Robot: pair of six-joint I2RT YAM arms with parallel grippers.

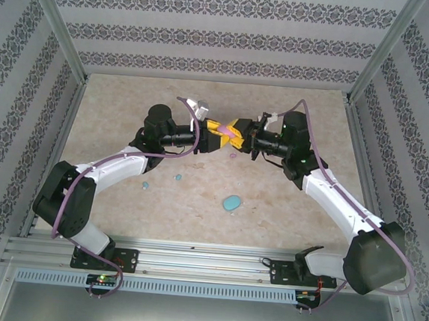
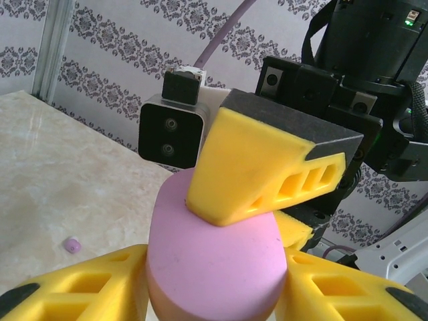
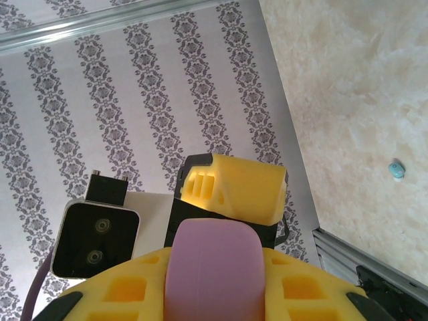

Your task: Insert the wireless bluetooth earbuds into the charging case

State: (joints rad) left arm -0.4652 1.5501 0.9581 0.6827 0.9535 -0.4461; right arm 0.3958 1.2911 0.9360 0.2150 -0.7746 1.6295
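Both the left gripper point(image 1: 215, 136) and the right gripper point(image 1: 244, 131) are clenched on one pink oval plastic case point(image 2: 214, 267), above the middle of the beige marbled table point(image 1: 294, 190). Three tiny plastic earbuds lie on this table: one pink earbud point(image 1: 232, 155) just near of the grippers, and two blue earbuds point(image 1: 177, 178) point(image 1: 145, 185) at the near left. One light-blue oval case point(image 1: 232, 203) lies nearer. Grey patterned wallpaper point(image 1: 225, 34) covers the walls.

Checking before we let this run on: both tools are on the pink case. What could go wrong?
1. The smooth pink case is pinched in mid-air between the left tool and right tool; it may slip or twist out.
2. The tools crowd each other on it and might collide.
3. A drop could knock the pink earbud lying on the table nearby.
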